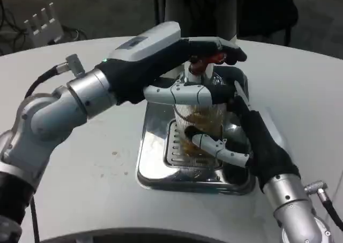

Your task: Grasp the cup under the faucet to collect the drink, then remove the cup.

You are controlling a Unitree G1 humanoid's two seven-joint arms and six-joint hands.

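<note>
Right hand is open around the cup under the faucet to catch drink; left hand is pressing the red lever, fingers open over it.

I see dim, even overhead light on the white table, soft shadows just under the forearms. Glare patches on the metal drip tray rim. Floor behind the tray goes dark. Whole frame slightly soft and grainy; edges look mildly curved.

Head view, down over table
</note>
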